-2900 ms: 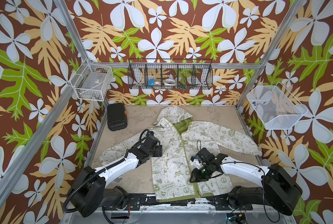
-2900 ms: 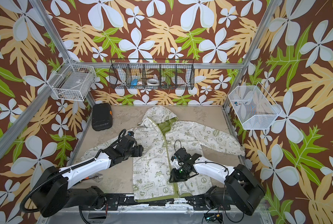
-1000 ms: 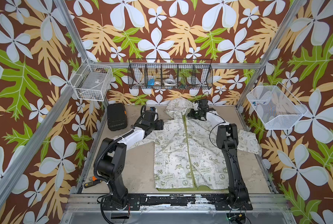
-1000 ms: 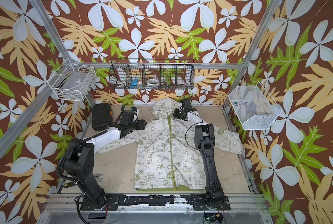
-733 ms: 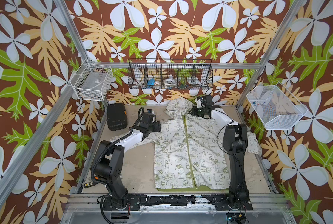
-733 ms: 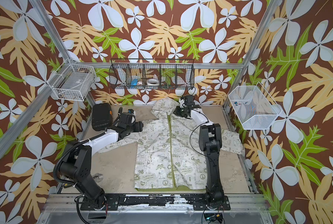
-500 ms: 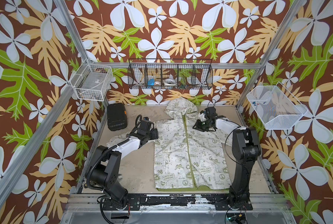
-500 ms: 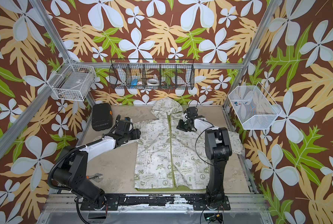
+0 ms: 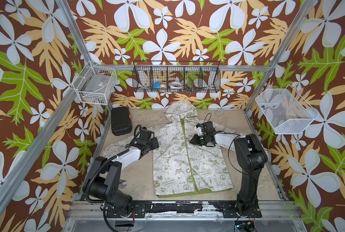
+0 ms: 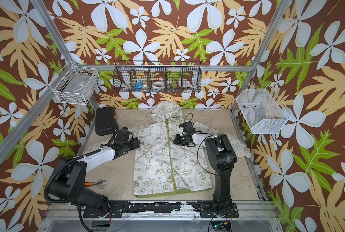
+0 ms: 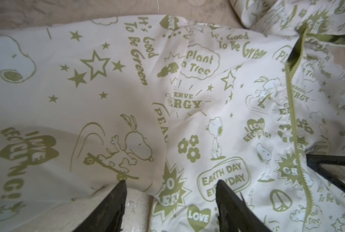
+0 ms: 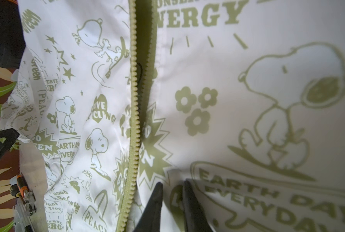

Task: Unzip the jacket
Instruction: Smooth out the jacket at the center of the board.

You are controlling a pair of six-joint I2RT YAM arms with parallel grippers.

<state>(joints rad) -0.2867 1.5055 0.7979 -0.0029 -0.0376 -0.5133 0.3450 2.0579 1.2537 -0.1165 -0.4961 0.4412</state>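
The cream jacket (image 9: pixel 173 160) printed with green cartoon dogs lies flat on the table in both top views, hood toward the back wall. Its olive zipper (image 9: pixel 187 152) runs down the middle. My left gripper (image 9: pixel 154 142) hovers over the seam between left sleeve and body. In the left wrist view, my left gripper (image 11: pixel 170 181) is wide open with only cloth under it. My right gripper (image 9: pixel 192 139) sits low over the right chest panel. In the right wrist view, my right gripper (image 12: pixel 172 183) is just beside the zipper teeth (image 12: pixel 134 100). Its jaws stand a narrow gap apart over flat print, holding nothing.
A black case (image 9: pixel 120 121) lies at the back left of the table. A wrench (image 10: pixel 98 183) lies near the left arm's base. A white wire basket (image 9: pixel 95 84), a black wire rack (image 9: pixel 176 79) and a white mesh basket (image 9: pixel 284 112) hang on the frame.
Both arms have drawn back from the far end. The right gripper went from the hood to the right chest beside the zipper, the left from the shoulder to the sleeve seam. The hood now lies spread.
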